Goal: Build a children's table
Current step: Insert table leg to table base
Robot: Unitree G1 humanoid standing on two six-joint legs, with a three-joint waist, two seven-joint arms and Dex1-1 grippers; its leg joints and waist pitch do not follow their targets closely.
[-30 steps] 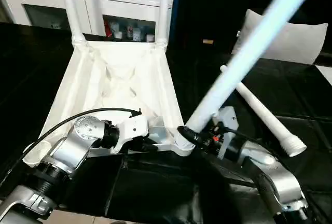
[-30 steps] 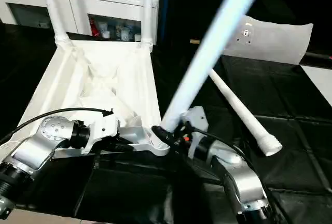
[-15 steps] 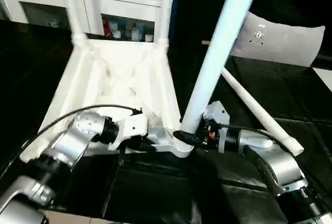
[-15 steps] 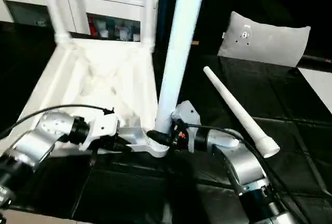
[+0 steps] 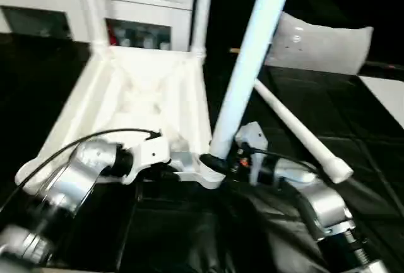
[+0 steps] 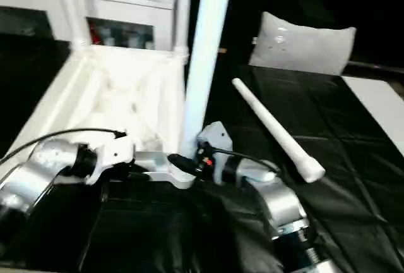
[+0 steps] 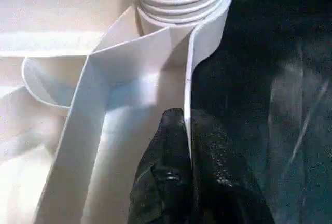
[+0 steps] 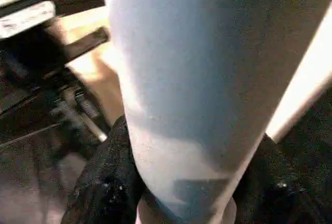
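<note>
From the head view, your right gripper (image 5: pixel 221 162) grips a leg (image 5: pixel 249 58) over the tabletop's (image 5: pixel 145 96) near corner socket (image 5: pixel 211 172); keep it upright while turning. A spare leg (image 5: pixel 297 131) and grey panel lie clear. At the left wrist, your left gripper (image 7: pixel 187 130) pinches the tabletop's rim. At the right wrist, the jaws clasp the leg.
</note>
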